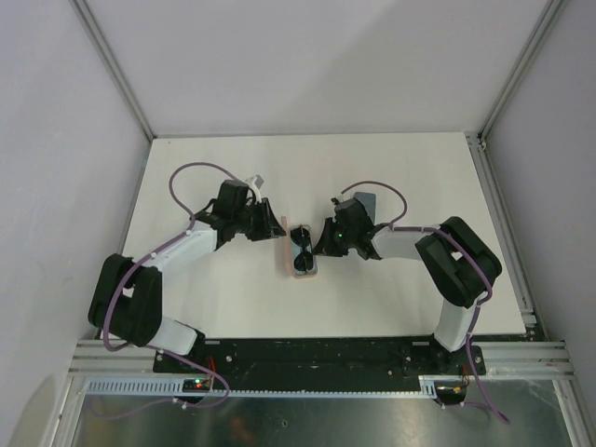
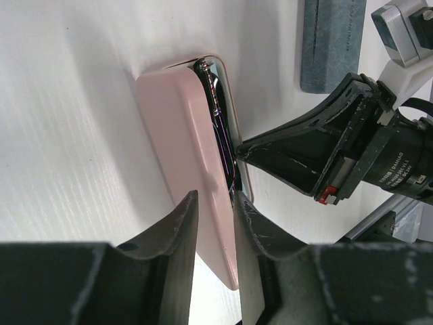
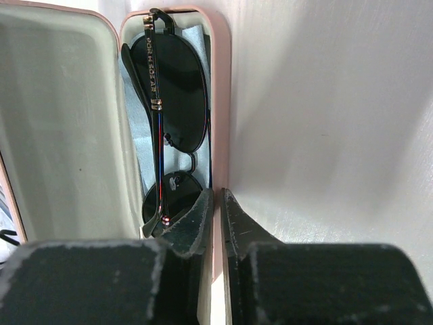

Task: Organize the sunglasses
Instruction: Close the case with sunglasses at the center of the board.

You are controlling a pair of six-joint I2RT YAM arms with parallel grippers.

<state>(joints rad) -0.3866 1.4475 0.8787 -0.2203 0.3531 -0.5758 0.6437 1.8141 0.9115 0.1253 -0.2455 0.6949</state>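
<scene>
The black wire-framed sunglasses (image 1: 303, 244) lie folded in the open pink case (image 1: 304, 270) at the table's middle. In the right wrist view the sunglasses (image 3: 177, 95) rest on a light-blue cloth (image 3: 135, 128). My left gripper (image 1: 277, 228) is closing on the case's raised lid (image 2: 183, 149), one finger on each side of it. My right gripper (image 3: 218, 203) is shut on the case's right wall (image 3: 220, 81), with one finger inside by the lower lens. It also shows in the left wrist view (image 2: 241, 153). The white-framed pair is not in view.
A blue-grey case (image 2: 331, 40) lies just beyond the pink one, partly hidden behind my right wrist in the top view (image 1: 366, 199). A small pale camera sits on my left wrist. Walls enclose the table on three sides.
</scene>
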